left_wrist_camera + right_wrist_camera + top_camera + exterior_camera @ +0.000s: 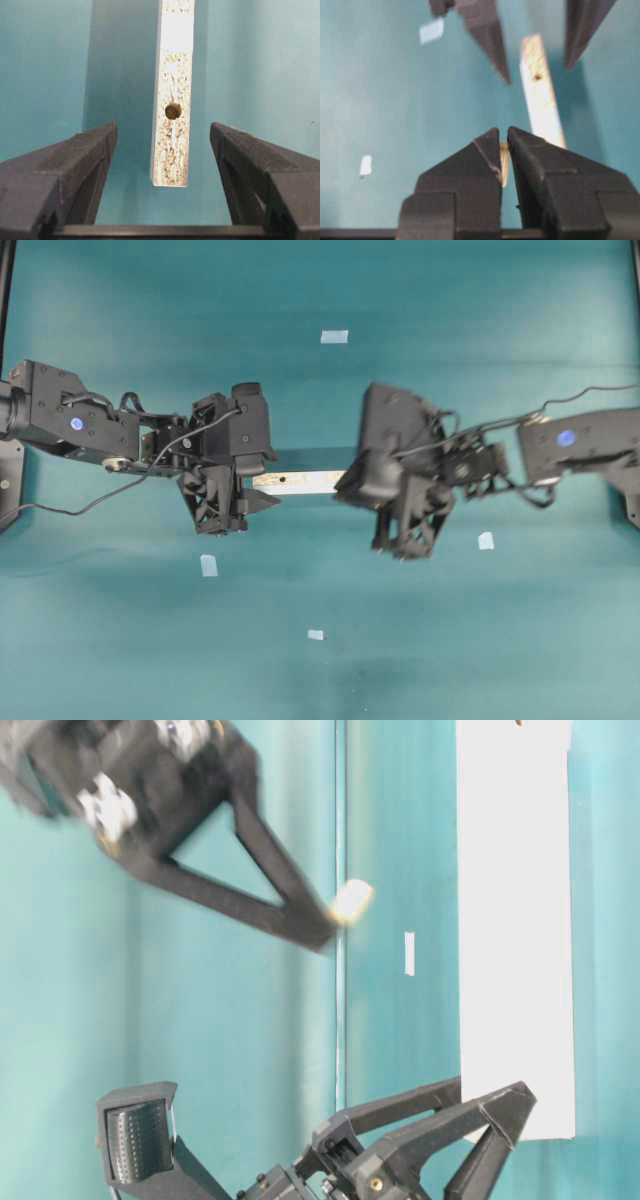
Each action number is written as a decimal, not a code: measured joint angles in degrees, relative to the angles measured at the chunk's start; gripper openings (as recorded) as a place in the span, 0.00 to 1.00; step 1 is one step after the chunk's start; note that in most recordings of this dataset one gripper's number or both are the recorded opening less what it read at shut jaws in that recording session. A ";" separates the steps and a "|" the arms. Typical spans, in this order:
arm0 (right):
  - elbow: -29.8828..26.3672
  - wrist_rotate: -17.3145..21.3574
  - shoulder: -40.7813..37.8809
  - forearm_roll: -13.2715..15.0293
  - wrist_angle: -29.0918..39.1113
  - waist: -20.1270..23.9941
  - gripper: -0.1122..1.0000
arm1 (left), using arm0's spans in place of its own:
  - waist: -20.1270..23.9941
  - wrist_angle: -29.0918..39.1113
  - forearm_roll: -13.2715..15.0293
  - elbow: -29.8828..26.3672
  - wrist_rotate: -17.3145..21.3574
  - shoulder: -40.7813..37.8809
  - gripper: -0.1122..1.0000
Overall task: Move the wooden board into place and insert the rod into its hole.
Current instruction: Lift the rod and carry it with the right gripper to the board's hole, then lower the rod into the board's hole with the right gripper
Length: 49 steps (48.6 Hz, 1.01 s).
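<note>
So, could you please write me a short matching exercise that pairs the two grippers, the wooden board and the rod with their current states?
Things:
1. left gripper
2. right gripper
3. long narrow pale wooden board with a tan speckled particle-board side
4. tiny cream-yellow cylindrical rod

States:
A. pinched between closed fingers
B. lying on the teal table, one end between open fingers, untouched
C. open, fingers either side of the board's end
D. shut on a small peg, off the table

Pairs: 1-C, 2-D, 3-B, 4-A
</note>
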<state>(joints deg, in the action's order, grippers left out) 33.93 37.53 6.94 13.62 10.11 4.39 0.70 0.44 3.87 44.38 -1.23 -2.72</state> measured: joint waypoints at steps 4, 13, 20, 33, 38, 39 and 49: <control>2.64 0.09 1.85 1.85 -4.92 -1.41 0.20 | 0.00 0.00 0.00 0.00 0.00 0.00 0.76; 8.44 0.09 3.78 3.87 -17.05 -4.13 0.20 | 0.00 -1.14 0.00 -0.35 0.09 -1.49 0.76; 11.25 0.00 3.78 6.33 -22.94 -4.66 0.20 | -0.09 -2.11 0.00 -2.02 0.00 -3.87 0.76; 13.27 0.00 3.96 9.05 -25.31 -5.71 0.20 | -0.09 -2.99 -0.09 -4.39 0.09 -7.21 0.75; 14.59 0.00 4.22 9.14 -27.07 -6.06 0.20 | -0.09 -3.60 0.00 -4.66 0.09 -8.00 0.70; 14.94 0.00 4.31 9.14 -27.60 -6.15 0.20 | 0.00 -3.69 -0.09 -4.75 0.09 -8.09 0.69; 19.51 -0.09 4.75 9.23 -32.70 -7.91 0.20 | -0.09 -4.22 -0.09 -5.10 0.09 -8.88 0.31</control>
<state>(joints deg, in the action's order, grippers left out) 53.44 37.44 11.69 22.85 -22.59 -3.52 0.62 -3.78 3.78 39.29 -1.14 -11.60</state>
